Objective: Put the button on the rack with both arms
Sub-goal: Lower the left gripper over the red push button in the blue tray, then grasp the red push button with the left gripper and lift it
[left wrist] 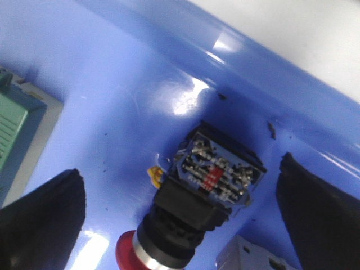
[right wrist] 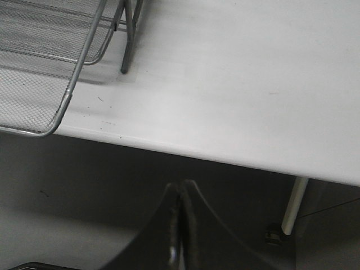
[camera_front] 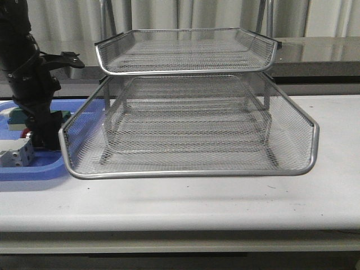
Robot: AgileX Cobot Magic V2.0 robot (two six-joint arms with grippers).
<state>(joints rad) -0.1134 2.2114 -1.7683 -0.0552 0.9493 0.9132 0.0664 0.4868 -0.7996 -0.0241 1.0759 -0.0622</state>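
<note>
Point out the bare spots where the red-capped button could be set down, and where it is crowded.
Free: both visible mesh tiers of the silver wire rack, the white table strip before it, and the tabletop to its right. Crowded: the blue plastic tray, where the left gripper straddles the red-capped button among a green block and a white switch.

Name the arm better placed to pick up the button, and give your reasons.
Left. Its open fingers straddle the button lying in the blue tray. The right gripper is shut, hanging off the table's front edge, nowhere near the button.
</note>
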